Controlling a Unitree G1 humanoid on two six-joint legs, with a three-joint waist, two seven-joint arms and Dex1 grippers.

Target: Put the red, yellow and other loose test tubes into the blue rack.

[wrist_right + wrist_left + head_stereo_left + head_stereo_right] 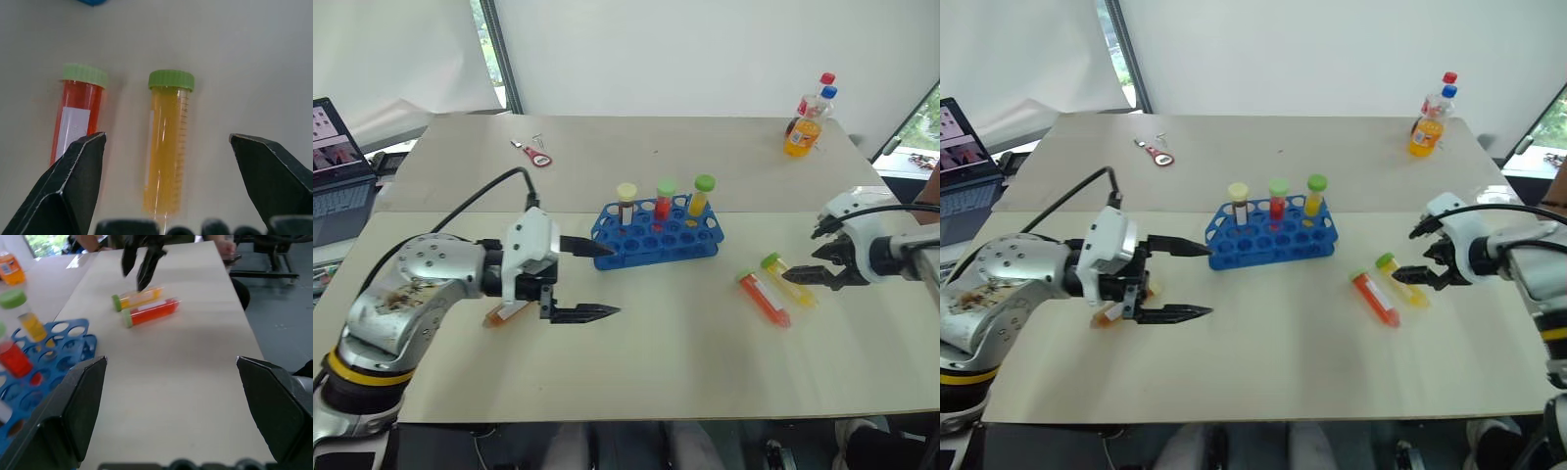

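The blue rack (658, 235) stands mid-table with three capped tubes upright in its back row. Two loose test tubes lie side by side to its right: a red-orange one (764, 299) and a yellow one (790, 281), both green-capped. My right gripper (809, 255) hangs open just right of them, and in the right wrist view its fingers straddle the yellow tube (166, 147), with the red one (76, 117) beside it. My left gripper (609, 281) points toward the rack, open and empty. A third tube (503, 314), orange-brown, lies partly hidden under the left wrist.
Two soda bottles (806, 122) stand at the table's far right corner. A small red tool (536, 155) lies at the back left. A laptop (335, 166) sits off the table's left side. Bare tabletop (685, 343) lies in front of the rack.
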